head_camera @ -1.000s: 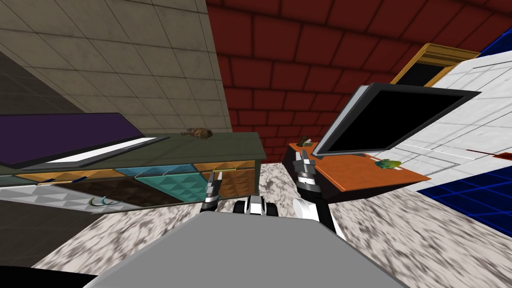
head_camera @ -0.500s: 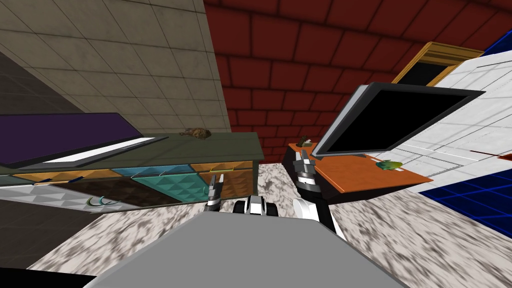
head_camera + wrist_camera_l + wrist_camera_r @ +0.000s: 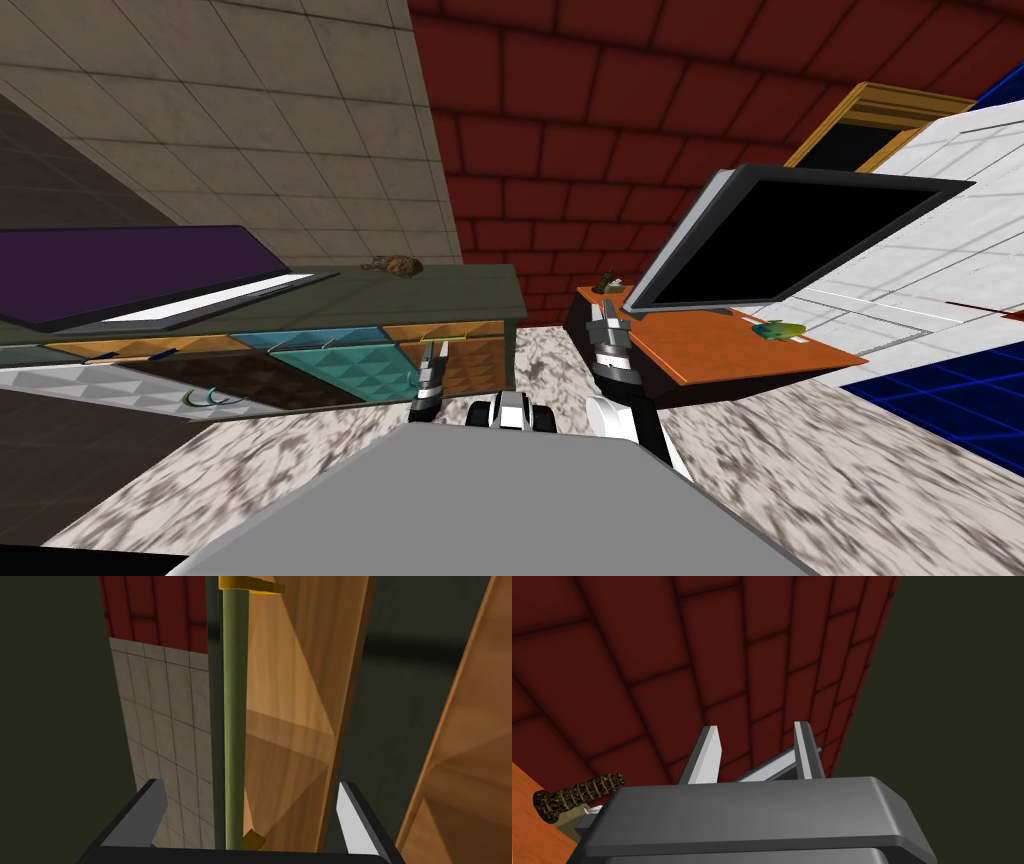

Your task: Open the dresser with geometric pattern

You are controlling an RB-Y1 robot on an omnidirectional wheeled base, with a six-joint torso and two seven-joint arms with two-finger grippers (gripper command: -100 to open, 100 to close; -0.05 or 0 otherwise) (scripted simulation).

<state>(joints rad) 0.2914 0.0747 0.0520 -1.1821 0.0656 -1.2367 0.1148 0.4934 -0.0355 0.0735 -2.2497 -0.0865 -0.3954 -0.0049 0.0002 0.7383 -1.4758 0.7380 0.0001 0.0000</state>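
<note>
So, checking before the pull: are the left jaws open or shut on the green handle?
Open: the left gripper has its jaws wide apart, with the green handle between them, untouched.

Home living room, patterned dresser (image 3: pixel 320 375), big screen (image 3: pixel 790 235) on orange table (image 3: pixel 720 352), red brick wall (image 3: pixel 600 130)

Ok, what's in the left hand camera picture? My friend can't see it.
The left pincer is open, with a green bar handle running between its two fingers, untouched. The handle sits on an orange wooden panel with pyramid shapes.
</note>
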